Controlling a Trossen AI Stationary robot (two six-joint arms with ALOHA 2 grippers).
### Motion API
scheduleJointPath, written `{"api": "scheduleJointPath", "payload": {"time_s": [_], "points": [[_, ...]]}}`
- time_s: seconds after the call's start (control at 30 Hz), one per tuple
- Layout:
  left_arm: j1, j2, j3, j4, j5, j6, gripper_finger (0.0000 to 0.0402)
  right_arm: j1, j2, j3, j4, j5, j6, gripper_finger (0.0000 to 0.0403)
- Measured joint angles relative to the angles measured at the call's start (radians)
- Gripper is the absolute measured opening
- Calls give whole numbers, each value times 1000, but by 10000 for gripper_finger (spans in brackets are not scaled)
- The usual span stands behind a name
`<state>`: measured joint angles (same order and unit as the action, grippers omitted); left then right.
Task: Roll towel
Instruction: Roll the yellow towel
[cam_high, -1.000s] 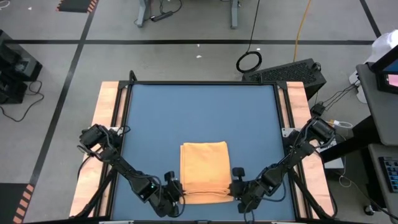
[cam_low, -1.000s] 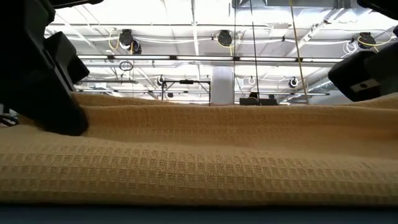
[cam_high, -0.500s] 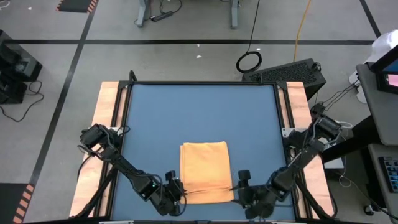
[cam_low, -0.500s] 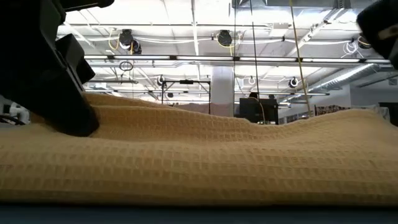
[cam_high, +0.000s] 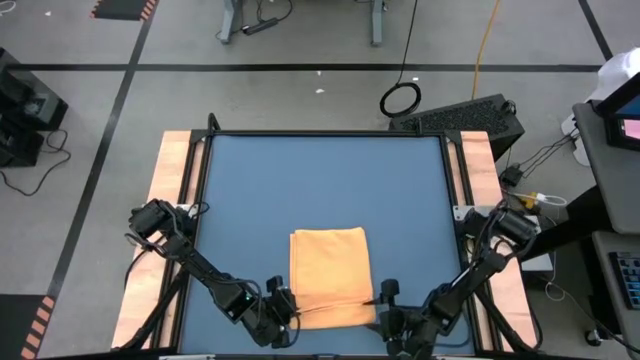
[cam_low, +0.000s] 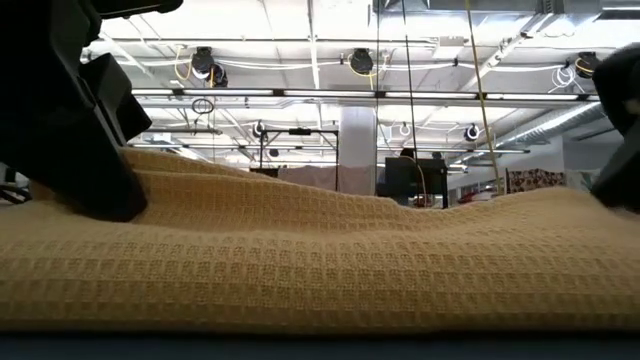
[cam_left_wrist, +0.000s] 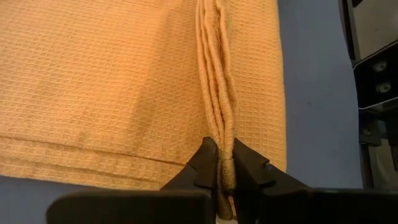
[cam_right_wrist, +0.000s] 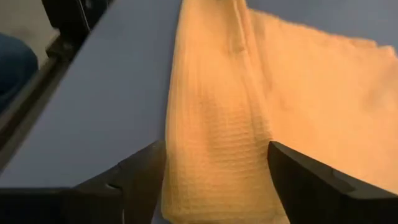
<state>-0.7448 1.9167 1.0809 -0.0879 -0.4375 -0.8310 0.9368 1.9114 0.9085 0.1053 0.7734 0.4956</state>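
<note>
The orange-yellow towel (cam_high: 330, 270) lies folded on the blue table top (cam_high: 320, 180), near its near edge. My left gripper (cam_high: 284, 304) is at the towel's near left corner, shut on a raised ridge of cloth (cam_left_wrist: 214, 93). In the low view its dark bulk (cam_low: 70, 130) stands on the towel's left. My right gripper (cam_high: 384, 298) is at the near right corner and open. Its two fingers (cam_right_wrist: 140, 171) stand on either side of the towel's thick near edge (cam_right_wrist: 214, 137). My left gripper pinches the end of a bunched ridge of several towel layers (cam_left_wrist: 226, 163) between its two fingers, at the near left corner. The fingers slant down from the table's left, along the ridge. The pinched end is raised a little; the other parts of the towel lie on the table. Whether my right gripper touches the towel, I cannot tell.
Wooden rails (cam_high: 172, 170) run along both sides of the table top. The far half of the blue surface is bare. A black case (cam_high: 470, 115) and a cable loop (cam_high: 400, 98) lie on the floor beyond the far right corner.
My right gripper has swung toward the table's near edge and turned, and now stands at the towel's right end. The towel's raised edge, level across a second ago, has sagged in its middle and on its right. The left end stays up.
</note>
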Motion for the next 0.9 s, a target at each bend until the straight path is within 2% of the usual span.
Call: {"api": "scheduleJointPath", "payload": {"time_s": [0.13,0.27,0.37,0.57,0.7,0.8,0.9], "points": [[2,0,0,0,-6,0,40,-6,26,0,-1,-11,17,276],[11,0,0,-4,-10,0,74,-6,29,0,-5,-12,32,275],[19,0,0,-7,-17,2,102,-19,29,-3,-21,-41,104,274],[24,-21,0,-46,-80,13,167,-39,27,-24,-8,-104,212,259],[-9,-80,0,-78,-186,75,205,-39,26,-27,-10,-105,245,236],[-67,-93,2,9,-256,170,217,-40,26,-28,-6,-106,249,217],[-118,-51,4,159,-295,270,223,-40,26,-28,-5,-110,254,198]]}}
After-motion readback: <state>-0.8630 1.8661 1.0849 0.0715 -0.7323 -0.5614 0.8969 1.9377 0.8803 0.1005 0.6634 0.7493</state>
